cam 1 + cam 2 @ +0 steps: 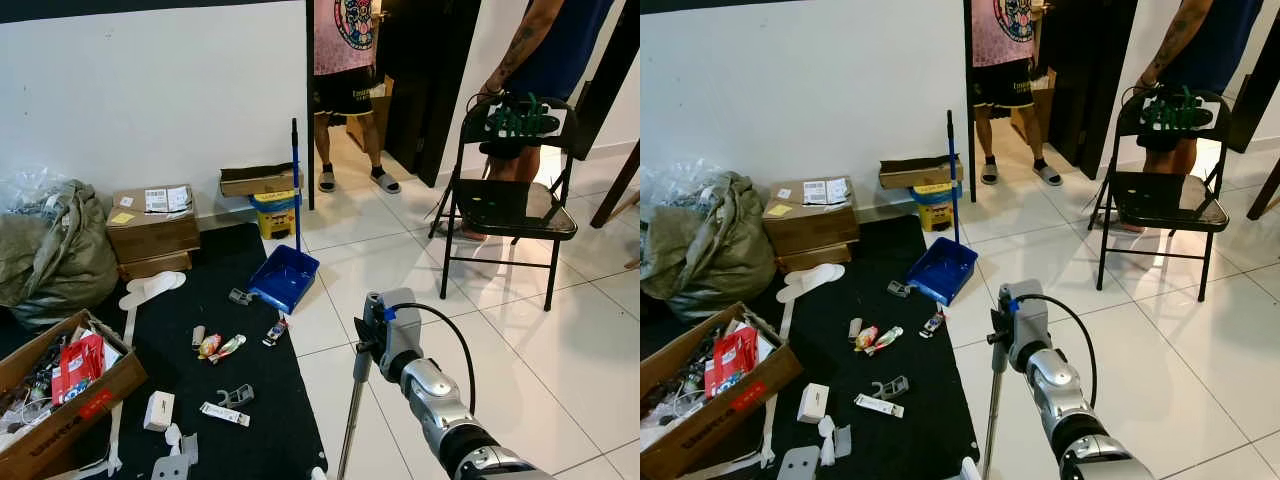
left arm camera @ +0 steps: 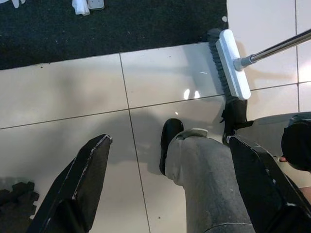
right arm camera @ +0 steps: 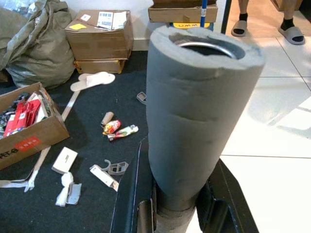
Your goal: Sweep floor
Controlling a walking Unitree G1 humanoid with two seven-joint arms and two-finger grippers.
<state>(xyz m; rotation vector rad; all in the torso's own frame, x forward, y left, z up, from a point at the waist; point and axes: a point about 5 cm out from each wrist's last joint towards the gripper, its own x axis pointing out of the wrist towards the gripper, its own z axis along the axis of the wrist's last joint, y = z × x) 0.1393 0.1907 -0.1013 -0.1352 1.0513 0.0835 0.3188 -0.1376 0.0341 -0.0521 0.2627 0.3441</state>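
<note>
My right gripper point(image 1: 367, 338) is shut on the broom handle point(image 3: 199, 121), which is wrapped in grey foam, and the metal pole point(image 1: 349, 425) runs down from it to the floor. The white broom head point(image 2: 229, 63) with black bristles rests on the tile at the edge of the black mat point(image 1: 250, 400). My left gripper point(image 2: 168, 141) hangs open above the tile by my own leg. Litter lies on the mat: wrappers point(image 1: 222, 346), a toy car point(image 1: 275, 333), a white box point(image 1: 158, 410). A blue dustpan point(image 1: 285, 276) with an upright handle stands at the mat's far edge.
An open cardboard box point(image 1: 110, 385) of clutter sits front left. Behind it are a grey bag point(image 1: 55, 250) and stacked boxes point(image 1: 152, 232) against the wall. A folding chair point(image 1: 510, 210) stands at the right. Two people point(image 1: 345, 90) point(image 1: 545, 50) stand by the doorway.
</note>
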